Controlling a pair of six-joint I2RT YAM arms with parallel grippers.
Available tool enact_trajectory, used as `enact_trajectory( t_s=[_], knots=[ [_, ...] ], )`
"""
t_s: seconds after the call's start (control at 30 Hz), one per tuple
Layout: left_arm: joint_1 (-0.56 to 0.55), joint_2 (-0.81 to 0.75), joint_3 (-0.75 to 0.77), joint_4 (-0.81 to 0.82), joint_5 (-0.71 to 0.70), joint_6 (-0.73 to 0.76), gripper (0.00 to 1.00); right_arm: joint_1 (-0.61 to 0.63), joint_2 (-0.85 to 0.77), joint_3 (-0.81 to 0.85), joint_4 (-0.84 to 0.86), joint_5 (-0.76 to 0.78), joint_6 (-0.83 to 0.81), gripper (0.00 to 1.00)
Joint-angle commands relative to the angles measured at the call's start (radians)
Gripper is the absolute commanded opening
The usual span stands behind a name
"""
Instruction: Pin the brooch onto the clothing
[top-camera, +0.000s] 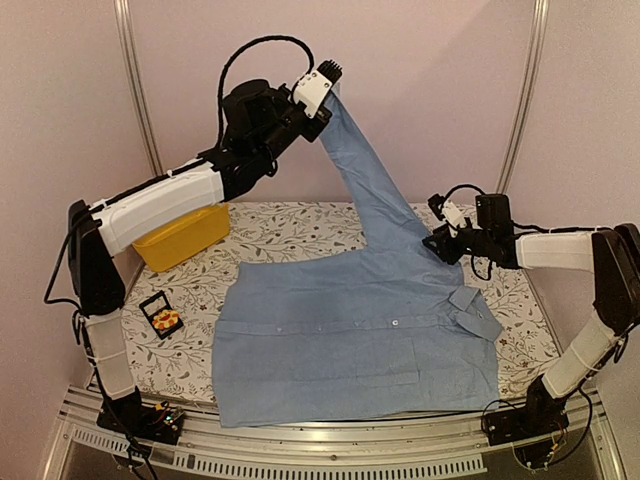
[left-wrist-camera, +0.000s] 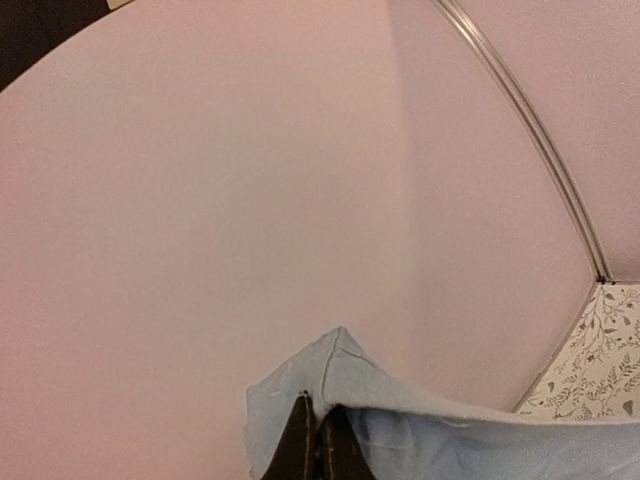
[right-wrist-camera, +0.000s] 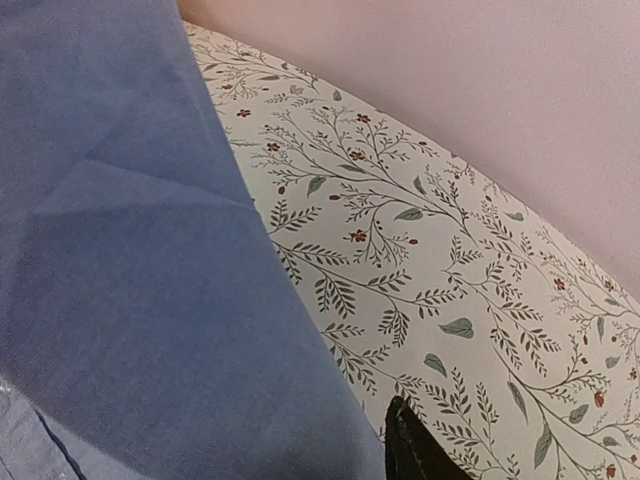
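Observation:
The clothing (top-camera: 350, 330), a light blue shirt, lies spread on the table with its collar to the right. One sleeve is pulled up high, and my left gripper (top-camera: 333, 88) is shut on its end. In the left wrist view the two dark fingertips (left-wrist-camera: 300, 440) pinch the sleeve cloth (left-wrist-camera: 345, 375) together. My right gripper (top-camera: 437, 243) sits low at the shirt's far right shoulder edge. In the right wrist view only one dark finger (right-wrist-camera: 415, 455) shows beside the blue cloth (right-wrist-camera: 130, 280); the other is hidden by it. The brooch (top-camera: 166, 319), orange-yellow, rests in a small black box at the left.
A yellow basin (top-camera: 185, 238) stands at the back left of the floral tablecloth (top-camera: 300, 225). The black box (top-camera: 152, 305) lies left of the shirt's hem. Pink walls with metal corner rails (top-camera: 135, 80) close in the back.

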Motion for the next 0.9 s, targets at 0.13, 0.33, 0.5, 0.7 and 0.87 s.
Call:
enact_trajectory(
  t_s=[0.13,0.33,0.5,0.7,0.87],
  knots=[
    [0.033,-0.005,-0.080,0.014,0.017,-0.032,0.00,-0.071,0.146,0.116,0.077,0.036,0.115,0.04],
    [0.123,0.031,-0.340,0.117,0.133,0.023,0.00,-0.107,0.237,0.151,0.057,0.180,0.198,0.00],
    [0.136,0.107,-0.513,0.277,0.091,0.082,0.00,-0.113,0.331,0.287,-0.062,0.302,0.225,0.00],
    [0.145,0.103,-0.736,0.474,0.115,0.208,0.00,-0.113,0.388,0.292,-0.112,0.364,0.214,0.00],
    [0.121,0.041,-0.838,0.452,0.141,0.206,0.00,-0.112,0.402,0.296,-0.103,0.372,0.218,0.00]
  ],
)
